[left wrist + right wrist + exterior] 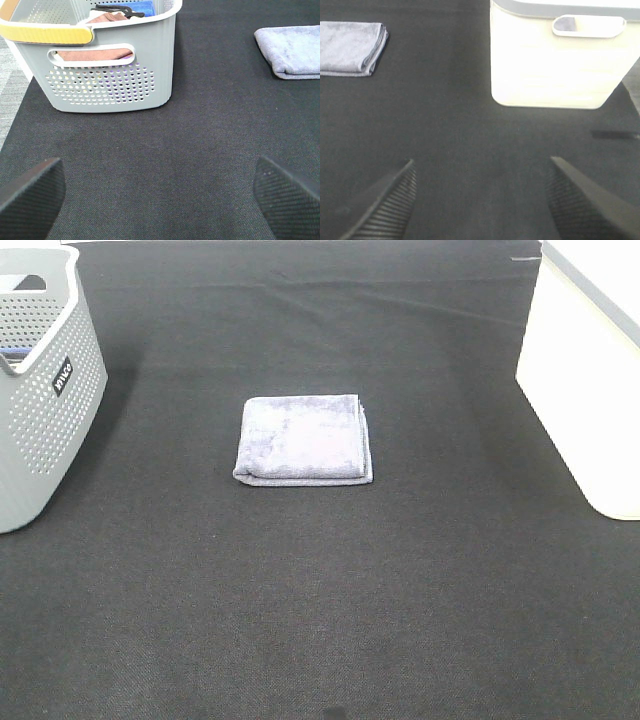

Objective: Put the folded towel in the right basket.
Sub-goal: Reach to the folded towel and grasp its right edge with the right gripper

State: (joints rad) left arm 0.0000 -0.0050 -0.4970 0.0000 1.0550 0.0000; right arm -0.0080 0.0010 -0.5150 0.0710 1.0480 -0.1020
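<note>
Two baskets flank the folded towel (304, 439): a grey basket (45, 390) well to its left and a white basket (585, 380) well to its right, all on the black mat (320, 620). Towel lies flat and square, touching nothing else, not yet gripped. Right claw (482, 200) is partly open and empty, low over the mat, well apart from the towel. Left claw (160, 197) is wide apart and holds nothing. Step in hand, as judged: reach for the towel with the right claw. Best to come down over the towel edge facing the white basket, where the layers appear stacked, and pinch all folds together so it lifts as one bundle rather than unfolding.
</note>
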